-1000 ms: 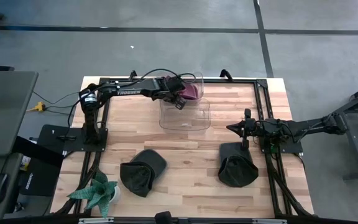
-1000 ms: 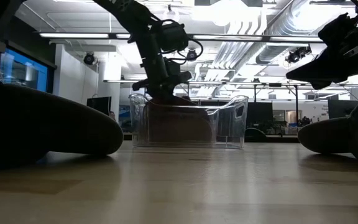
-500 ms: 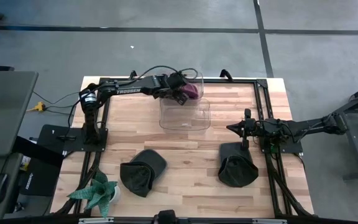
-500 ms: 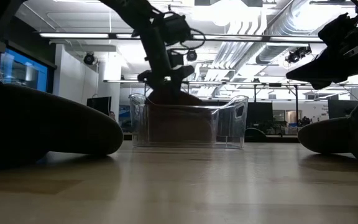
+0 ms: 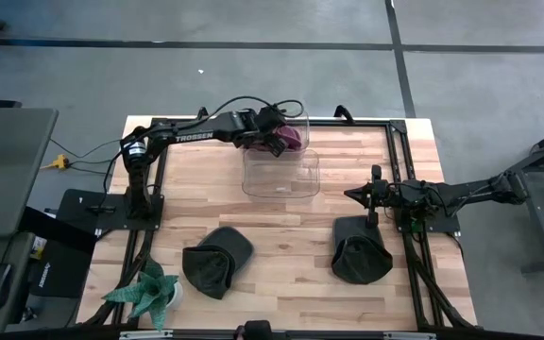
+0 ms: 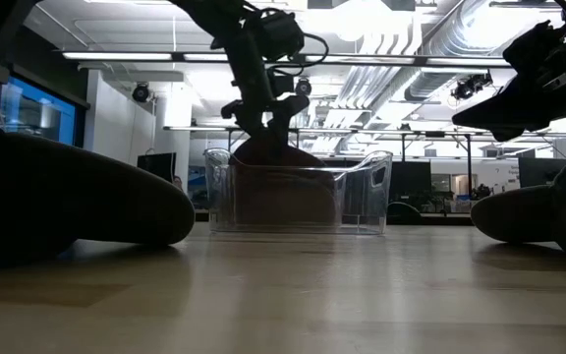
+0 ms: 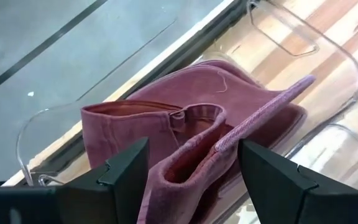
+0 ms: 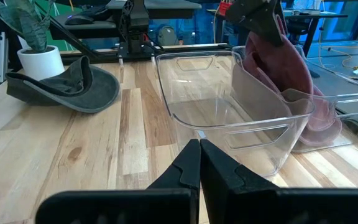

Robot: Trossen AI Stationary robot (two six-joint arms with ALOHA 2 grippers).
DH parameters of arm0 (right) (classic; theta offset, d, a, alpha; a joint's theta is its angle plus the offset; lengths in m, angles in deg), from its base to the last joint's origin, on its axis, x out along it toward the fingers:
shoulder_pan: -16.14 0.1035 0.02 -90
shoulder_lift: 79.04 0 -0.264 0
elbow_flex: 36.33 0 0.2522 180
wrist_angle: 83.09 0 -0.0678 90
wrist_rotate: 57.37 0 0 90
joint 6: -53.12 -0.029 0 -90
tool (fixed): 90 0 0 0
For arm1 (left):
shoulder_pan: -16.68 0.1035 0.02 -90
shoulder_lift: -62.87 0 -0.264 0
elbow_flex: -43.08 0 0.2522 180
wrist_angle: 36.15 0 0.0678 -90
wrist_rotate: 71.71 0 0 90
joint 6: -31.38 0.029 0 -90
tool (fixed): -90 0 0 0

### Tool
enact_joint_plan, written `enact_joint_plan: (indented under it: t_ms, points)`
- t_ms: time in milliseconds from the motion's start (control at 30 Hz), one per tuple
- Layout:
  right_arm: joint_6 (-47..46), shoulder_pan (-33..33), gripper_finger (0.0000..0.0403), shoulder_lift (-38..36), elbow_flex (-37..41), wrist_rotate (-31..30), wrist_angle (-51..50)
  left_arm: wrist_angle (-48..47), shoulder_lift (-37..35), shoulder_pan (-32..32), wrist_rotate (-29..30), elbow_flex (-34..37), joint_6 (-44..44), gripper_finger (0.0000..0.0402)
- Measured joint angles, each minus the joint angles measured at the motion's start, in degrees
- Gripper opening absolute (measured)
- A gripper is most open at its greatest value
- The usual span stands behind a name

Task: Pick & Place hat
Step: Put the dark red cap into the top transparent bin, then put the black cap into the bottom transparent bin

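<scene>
Seen from above: a wooden table (image 5: 281, 241) with a dark frame, grey floor around it.

Near the front-left corner of the table, a small potted plant (image 5: 145, 292) with spiky green leaves. Just beside it, toward the middle of the front edge, a dark grey hat (image 5: 215, 259) lying on the wood.

From a base at the left edge, the left arm (image 5: 192, 134) reaching along the back edge of the table. At its end, the left gripper (image 5: 278, 142), raised over the back one of two clear plastic bins (image 5: 281, 168). Jaws spread apart, released, on either side of a crumpled pink hat (image 7: 194, 137) but gripping nothing. Pink hat (image 5: 293, 137) resting inside the back bin, behind the empty front one, near the middle of the table's back edge. From table height, the pink hat (image 6: 268, 154) showing as a dark mound in the bin, directly under the left gripper (image 6: 260, 108).

Right of centre, near the front edge, a second dark hat (image 5: 360, 250) flat on the wood.

Along the right edge, the right arm (image 5: 461, 194) stretched inward and waiting, its right gripper (image 5: 374, 194) just behind the second dark hat, jaws pressed together, clenched on nothing.
</scene>
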Motion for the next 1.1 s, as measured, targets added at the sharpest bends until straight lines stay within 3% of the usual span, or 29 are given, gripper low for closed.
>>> enact_joint_plan:
  t_ms: [367,667,1000,1100]
  points:
    - [0.01,0.00,0.0000,0.00,0.00,0.00,0.00,1.26,-0.02,-1.88,0.49,-0.04,-0.02,0.0234]
    - [0.01,0.00,0.0000,0.00,0.00,-0.02,0.00,0.74,-0.11,-3.75,0.67,-6.04,0.13,0.0234]
    - [0.00,0.00,0.0000,-0.01,0.00,-0.02,0.00,-5.60,-1.73,-6.95,-11.06,-12.59,-0.50,0.0233]
    - [-0.01,0.00,0.0000,-0.01,0.01,-0.02,0.00,-3.63,-3.62,-8.25,-14.47,-13.29,-0.54,0.0233]
